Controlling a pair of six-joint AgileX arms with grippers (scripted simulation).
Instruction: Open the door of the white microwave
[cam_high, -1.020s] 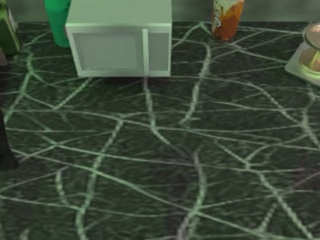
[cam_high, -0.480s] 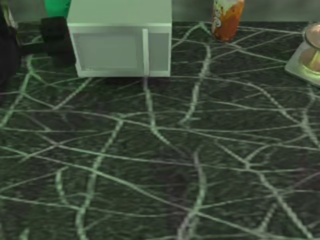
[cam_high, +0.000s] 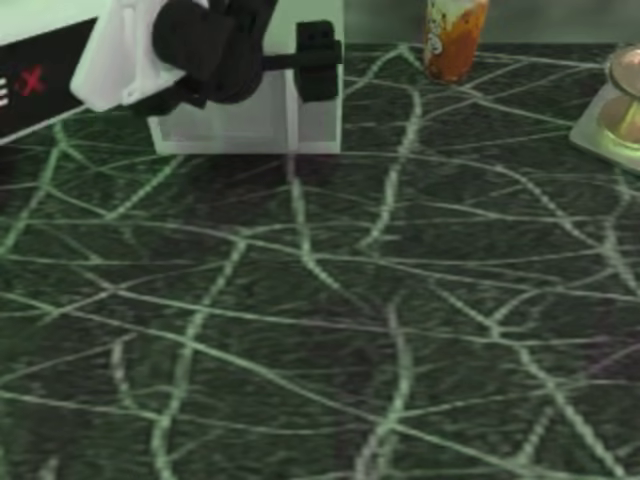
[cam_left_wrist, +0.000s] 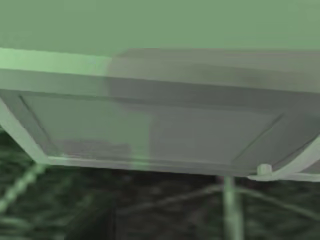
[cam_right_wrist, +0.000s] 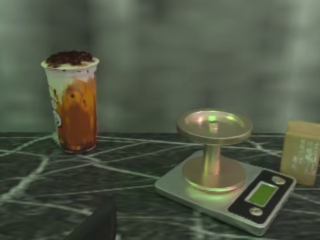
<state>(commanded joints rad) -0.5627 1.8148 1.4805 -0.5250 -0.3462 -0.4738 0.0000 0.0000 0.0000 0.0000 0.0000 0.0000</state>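
I see the small white boxy microwave (cam_high: 300, 110) left of the middle of the dark, green-veined desk (cam_high: 400, 330), against the back edge. Its flat white-framed door (cam_left_wrist: 150, 130) with the greyish window sits flush with the front, shut; the pale vertical handle strip (cam_high: 291, 115) runs along the door's right edge, next to the narrow plain control panel (cam_high: 320, 120).

My left arm reaches in from the left over the microwave's top and front, hiding most of the door in the top view. My left gripper (cam_high: 315, 60) hangs at the upper part of the handle strip; I cannot tell how far its jaws stand apart or whether they hold anything. The left wrist view shows the door window close up.

An orange-brown layered drink in a clear cup (cam_right_wrist: 74, 102) stands right of the microwave, a silver kitchen scale (cam_right_wrist: 225, 182) at the far right edge. My right arm is out of the top view.
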